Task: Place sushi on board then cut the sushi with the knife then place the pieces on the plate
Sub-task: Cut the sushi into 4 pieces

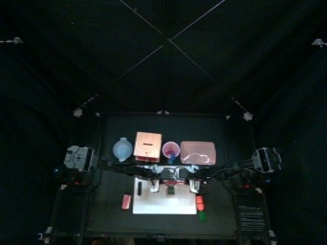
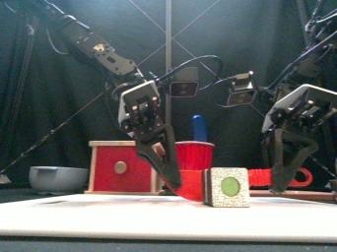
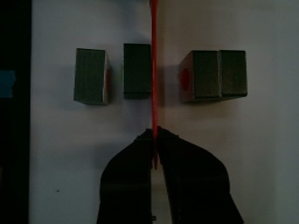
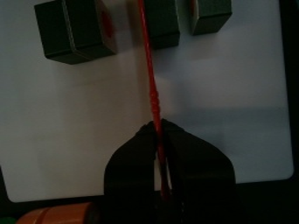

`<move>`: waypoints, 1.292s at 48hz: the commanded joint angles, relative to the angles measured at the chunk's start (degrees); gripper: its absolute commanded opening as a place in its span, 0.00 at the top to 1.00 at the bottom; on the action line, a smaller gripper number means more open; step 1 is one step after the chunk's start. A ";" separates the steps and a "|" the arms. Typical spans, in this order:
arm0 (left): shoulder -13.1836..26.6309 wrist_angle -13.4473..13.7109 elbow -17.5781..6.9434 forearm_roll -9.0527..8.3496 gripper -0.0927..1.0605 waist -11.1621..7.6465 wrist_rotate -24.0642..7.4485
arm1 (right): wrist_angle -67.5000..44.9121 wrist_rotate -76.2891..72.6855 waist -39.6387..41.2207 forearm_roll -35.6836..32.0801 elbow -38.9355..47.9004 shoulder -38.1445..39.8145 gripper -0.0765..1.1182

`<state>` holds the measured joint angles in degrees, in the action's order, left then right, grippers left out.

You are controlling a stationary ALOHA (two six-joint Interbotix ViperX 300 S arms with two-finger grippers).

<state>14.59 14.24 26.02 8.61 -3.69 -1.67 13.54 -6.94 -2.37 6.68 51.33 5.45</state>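
Right, left gripper and right gripper are each pinched tight on the red knife. The blade lies over the white board between a sushi slice just beside it and the larger sushi block — another slice sits apart.

Two arms angled downward, left pincer and right pincer both clamped on red knife

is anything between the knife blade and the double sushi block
Nothing visible. The red knife is over the white board in a gap of the row. A single sushi piece lies close on one side and the double block on the other, with only bare board between blade and block.
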 commanded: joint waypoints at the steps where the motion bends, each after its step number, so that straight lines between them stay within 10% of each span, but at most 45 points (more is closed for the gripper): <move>1: -2.55 0.00 -1.58 0.00 0.54 -0.26 -0.09 | 0.97 -0.18 -0.44 0.62 -1.41 2.55 0.63; 19: -7.47 2.72 -2.11 -1.85 0.54 -1.14 -0.09 | 5.45 -0.26 -2.29 1.23 -3.69 8.53 0.63; 36: -5.63 2.90 -3.25 -0.88 0.54 -5.71 0.00 | 5.45 -0.26 -6.42 5.63 -3.43 9.76 0.63; 62: -4.31 2.64 -3.60 -0.44 0.54 -5.54 0.00 | 5.01 -0.18 -6.06 4.92 -3.34 8.53 0.63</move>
<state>10.81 17.31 24.08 8.26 -9.32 -1.58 19.16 -7.12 -8.88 11.69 48.87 13.18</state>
